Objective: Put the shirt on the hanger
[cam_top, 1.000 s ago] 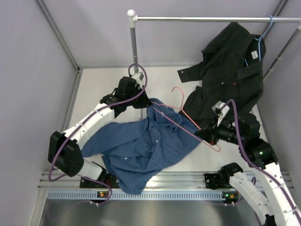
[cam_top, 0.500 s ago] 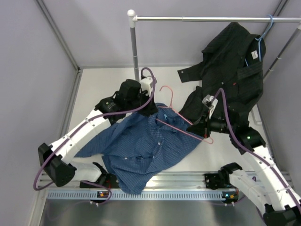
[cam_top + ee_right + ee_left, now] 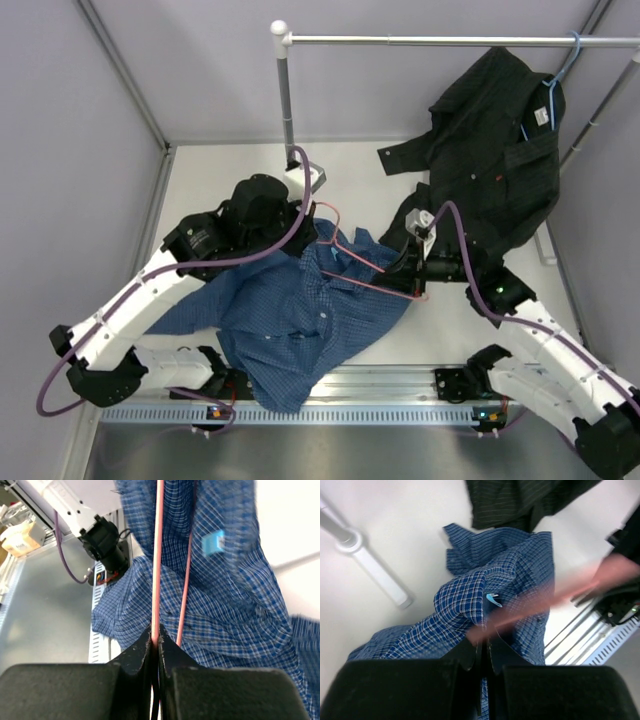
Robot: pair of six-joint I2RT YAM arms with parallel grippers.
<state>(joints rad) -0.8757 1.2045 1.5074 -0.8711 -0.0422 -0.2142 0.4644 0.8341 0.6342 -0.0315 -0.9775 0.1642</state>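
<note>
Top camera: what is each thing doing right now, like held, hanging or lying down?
blue shirt: crumpled on the table, collar end pinched up.
pink hanger: held, lying across the blue shirt.
left end effector: shut on the blue shirt.
right end effector: shut on the pink hanger.
black shirt: hanging on the light blue hanger.
light blue hanger: hooked over the rail.

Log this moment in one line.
left fingers: shut on shirt | right fingers: shut on hanger | hanger: across shirt

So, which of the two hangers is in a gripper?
The pink hanger: the right gripper is shut on its wire. The light blue hanger hangs on the rail, untouched.
</note>
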